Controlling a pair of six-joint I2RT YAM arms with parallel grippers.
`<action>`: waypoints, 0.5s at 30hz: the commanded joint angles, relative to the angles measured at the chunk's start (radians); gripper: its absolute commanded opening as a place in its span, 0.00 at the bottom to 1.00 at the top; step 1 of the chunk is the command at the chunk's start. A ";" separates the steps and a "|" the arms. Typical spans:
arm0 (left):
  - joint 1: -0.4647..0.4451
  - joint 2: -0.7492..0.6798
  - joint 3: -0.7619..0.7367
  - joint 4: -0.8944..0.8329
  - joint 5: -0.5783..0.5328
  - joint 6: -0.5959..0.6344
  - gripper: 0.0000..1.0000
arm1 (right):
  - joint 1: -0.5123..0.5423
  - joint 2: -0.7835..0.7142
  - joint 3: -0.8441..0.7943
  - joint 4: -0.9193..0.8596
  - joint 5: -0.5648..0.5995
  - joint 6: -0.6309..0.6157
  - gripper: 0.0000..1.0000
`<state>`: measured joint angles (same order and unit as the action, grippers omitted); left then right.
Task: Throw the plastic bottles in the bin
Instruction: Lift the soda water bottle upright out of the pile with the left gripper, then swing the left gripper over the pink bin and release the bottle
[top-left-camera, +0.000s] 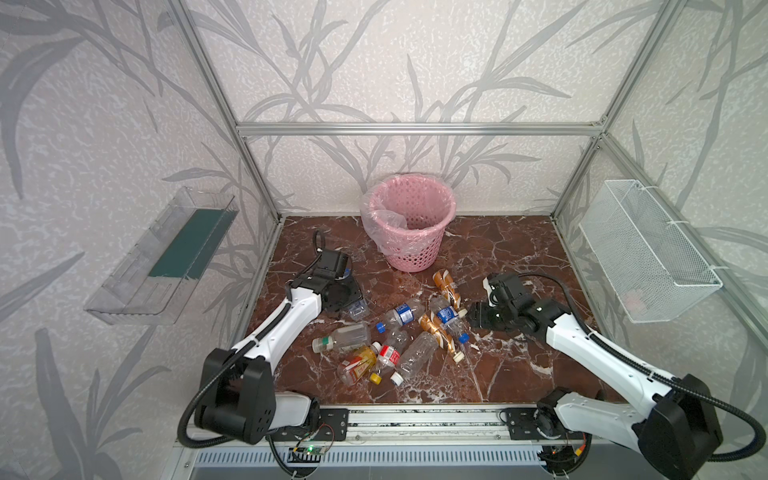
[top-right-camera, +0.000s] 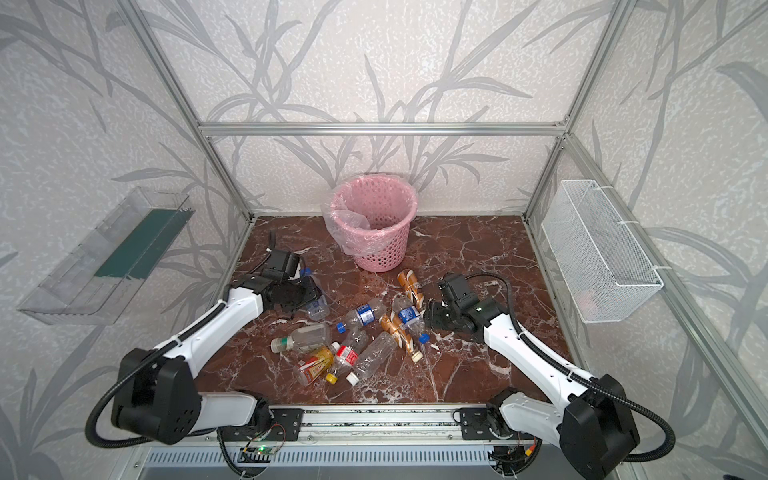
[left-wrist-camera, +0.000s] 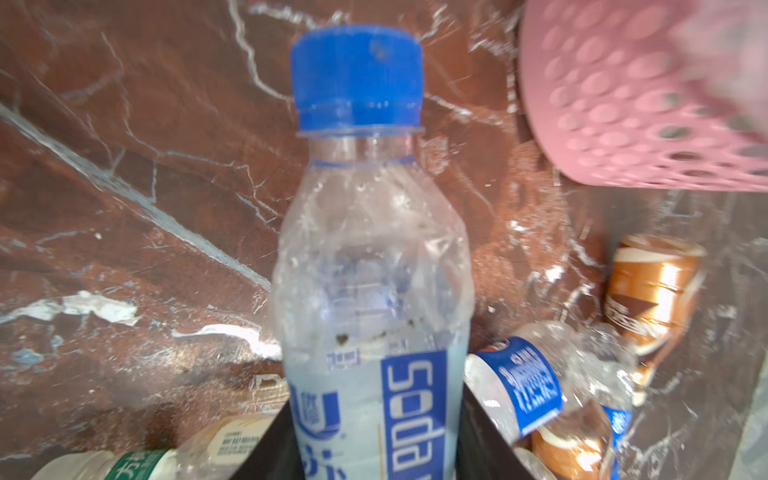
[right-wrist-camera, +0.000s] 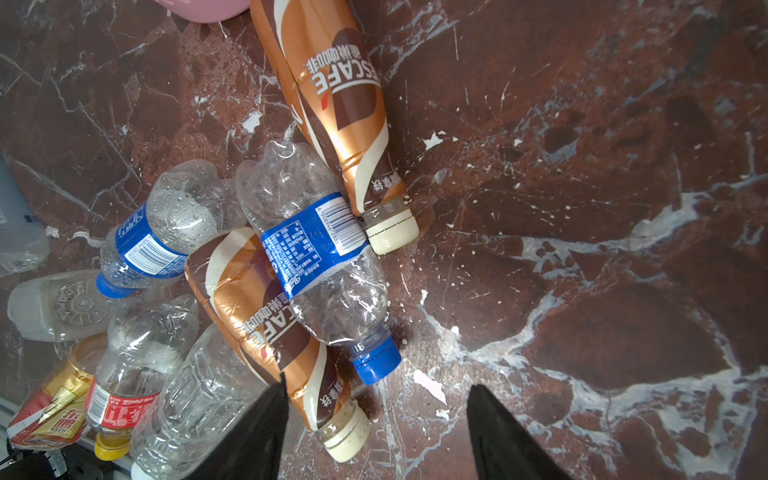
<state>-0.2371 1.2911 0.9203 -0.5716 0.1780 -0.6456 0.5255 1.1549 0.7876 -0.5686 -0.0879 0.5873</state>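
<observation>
Overlooking a red-marble desk (top-left-camera: 519, 249) in both top views: bin (top-left-camera: 411, 253) at back edge, loose bottles (top-left-camera: 417, 353) mid-desk, soda bottle (top-left-camera: 358, 309) near left edge. Left wrist view: clamping left hand (left-wrist-camera: 376, 436) on it, risking slip on crushed plastic. Right wrist view: holding right hand (right-wrist-camera: 378, 384) open, empty, risking scattering loose bottles.

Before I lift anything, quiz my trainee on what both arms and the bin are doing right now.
1. True or false: the left end effector is shut on the blue-capped soda bottle.
2. What does the right end effector hold? A) a bottle B) nothing C) a cable
3. In one word, how does the pink bin stand?
Key: 1 true; 2 B; 3 upright.
</observation>
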 joint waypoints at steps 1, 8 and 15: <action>-0.007 -0.110 -0.045 0.001 0.033 0.046 0.47 | 0.005 -0.026 -0.017 0.009 -0.006 0.009 0.68; -0.035 -0.335 -0.146 -0.079 0.025 0.015 0.47 | 0.011 -0.036 -0.028 0.010 -0.004 0.013 0.68; -0.091 -0.541 -0.278 -0.151 0.000 -0.086 0.47 | 0.023 -0.033 -0.034 0.013 -0.002 0.020 0.67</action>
<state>-0.3050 0.8059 0.6819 -0.6621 0.2001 -0.6758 0.5385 1.1381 0.7631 -0.5610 -0.0879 0.5987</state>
